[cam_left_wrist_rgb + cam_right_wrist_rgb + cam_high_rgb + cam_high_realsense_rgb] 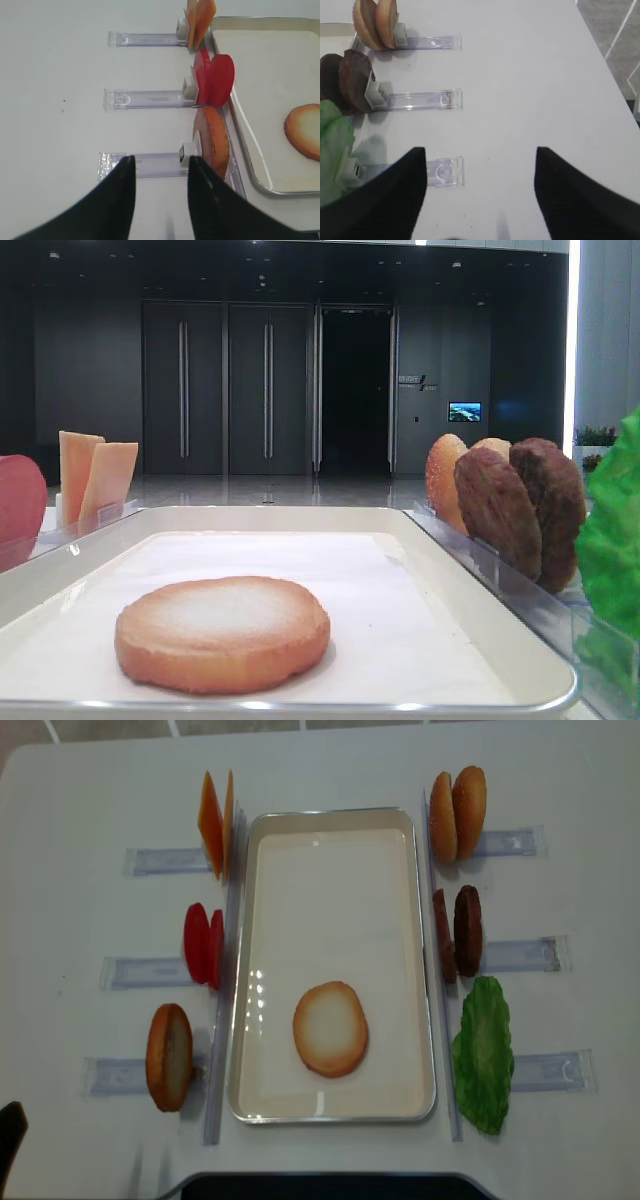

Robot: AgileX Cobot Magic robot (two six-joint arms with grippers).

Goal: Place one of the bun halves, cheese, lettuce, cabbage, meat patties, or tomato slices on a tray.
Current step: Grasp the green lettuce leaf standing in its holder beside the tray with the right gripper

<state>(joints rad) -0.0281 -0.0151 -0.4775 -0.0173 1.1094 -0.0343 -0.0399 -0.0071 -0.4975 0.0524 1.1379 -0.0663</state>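
Altogether four bun halves, two meat patties, two tomato slices

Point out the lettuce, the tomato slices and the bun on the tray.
lettuce (483,1065): realsense overhead view, leaf centre.
tomato slices (204,944): realsense overhead view, between both slices' edges.
bun on the tray (330,1028): realsense overhead view, pale face centre.

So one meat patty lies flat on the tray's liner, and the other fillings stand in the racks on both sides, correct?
Not quite: the disc lying flat on the tray is a bun half, golden with a pale toasted face, as the high exterior view shows. Both meat patties stand in their rack to the right. The rest holds.
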